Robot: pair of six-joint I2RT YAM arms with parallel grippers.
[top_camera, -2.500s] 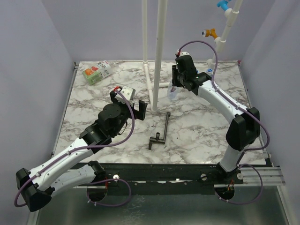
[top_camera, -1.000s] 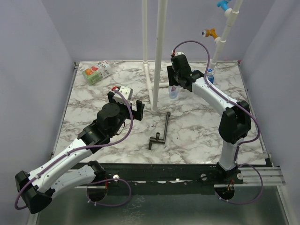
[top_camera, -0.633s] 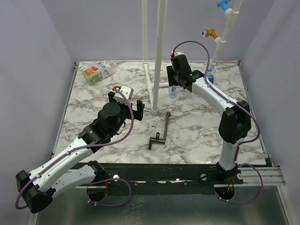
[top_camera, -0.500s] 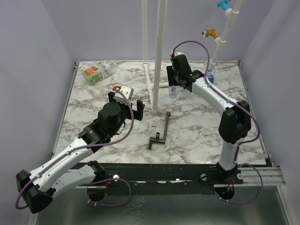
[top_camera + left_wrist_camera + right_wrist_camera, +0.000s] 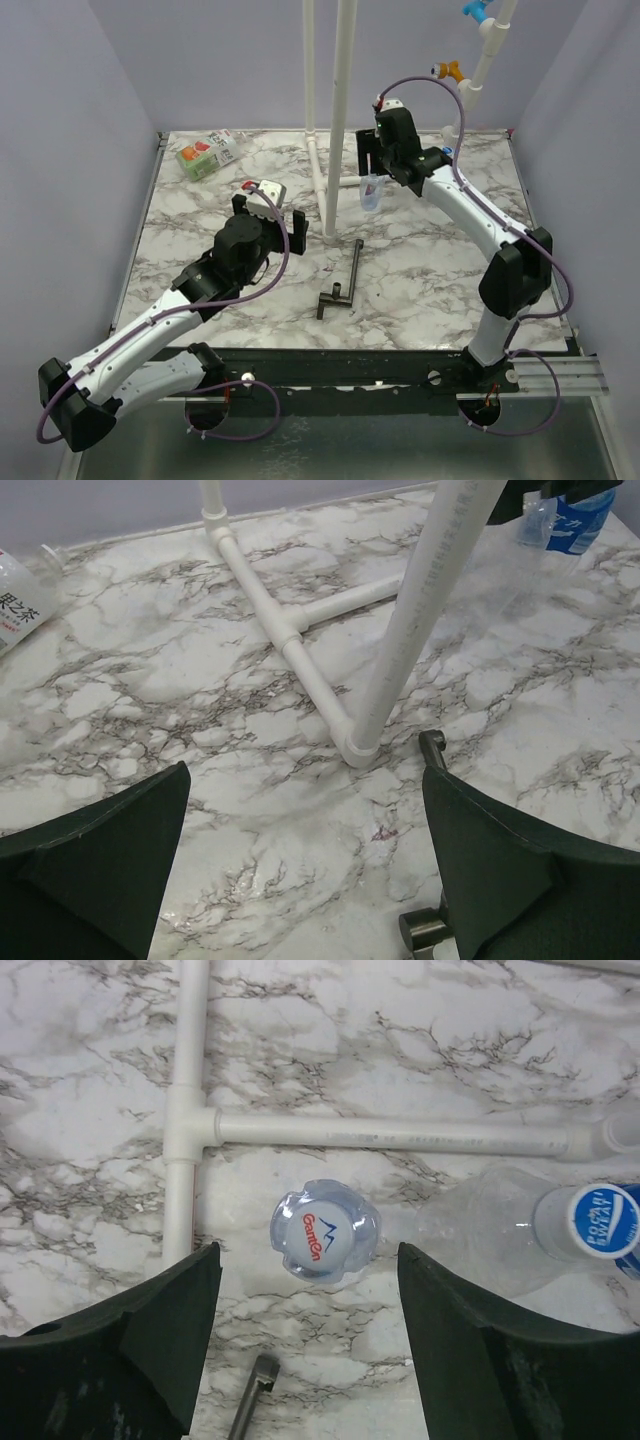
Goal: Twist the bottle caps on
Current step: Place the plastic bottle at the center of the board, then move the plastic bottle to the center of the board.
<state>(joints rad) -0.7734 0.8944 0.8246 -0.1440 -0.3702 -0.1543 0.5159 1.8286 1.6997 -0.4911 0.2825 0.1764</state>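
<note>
Status check, right wrist view. The right gripper (image 5: 308,1260) hangs directly above a small clear bottle (image 5: 362,1228) that stands upright on the marble surface (image 5: 450,1050), near the junction of the white pipes (image 5: 188,1120). The jaws are released: they stand apart on either side of the bottle with a clear gap on both sides, touching nothing. A white cap (image 5: 322,1235) sits on the neck of this bottle. I cannot tell from above whether it is fully tightened.

A second clear bottle (image 5: 490,1230) stands near it on the right of the same view and carries a blue cap (image 5: 597,1220), also seated on its neck.

The left gripper (image 5: 305,810) hovers over bare surface near the foot of the upright pipe. Its jaws are spread wide and grasp nothing.

A third bottle, with the green, orange and red label (image 5: 207,155), lies at the far left corner, well apart from both arms. Its neck is too small to tell whether it is capped.

Assessment: two bottles appear capped. I see no loose caps in any view. Remaining work, as I judge it: confirm tightness and check the labelled bottle. The black T-shaped tool (image 5: 345,280) lies untouched.
</note>
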